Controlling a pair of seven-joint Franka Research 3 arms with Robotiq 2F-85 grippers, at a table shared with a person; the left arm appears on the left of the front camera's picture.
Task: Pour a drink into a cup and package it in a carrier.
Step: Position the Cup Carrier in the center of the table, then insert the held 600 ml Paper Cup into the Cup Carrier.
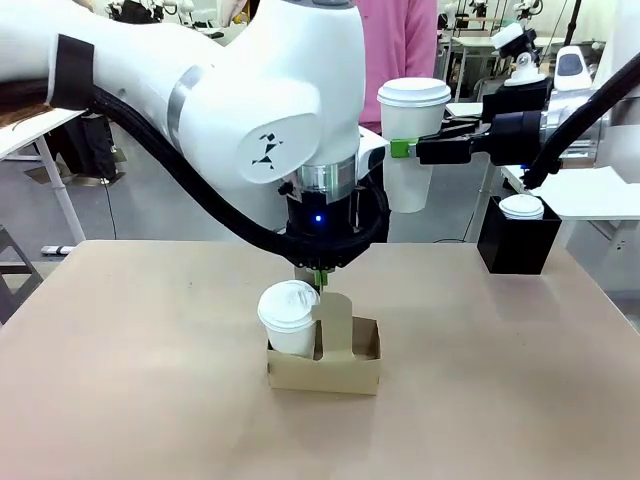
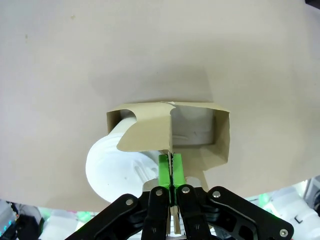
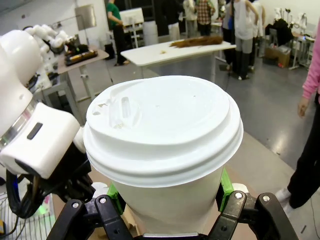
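Brown cardboard drink carrier (image 1: 330,370) sits centre-frame on the tan surface (image 1: 150,380), with a lidded white paper cup (image 1: 289,318) in its left slot. Left fingers (image 2: 164,171) pinched together on the upright handle panel (image 1: 335,315). Right fingers (image 3: 226,186) clamped on a second lidded white cup (image 1: 412,130), upper right, above the surface. Its base is cut off in the wrist view.

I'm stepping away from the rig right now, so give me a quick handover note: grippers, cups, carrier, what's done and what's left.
Left gripper: shut on the handle panel of the carrier, which appears to rest on the table.
Right gripper: shut on a lidded cup, held in the air.
Done: a second lidded cup stands in the carrier's left slot.
Left: the other slot has no cup; the held one probably goes there.
A third lidded cup sits in the black box.
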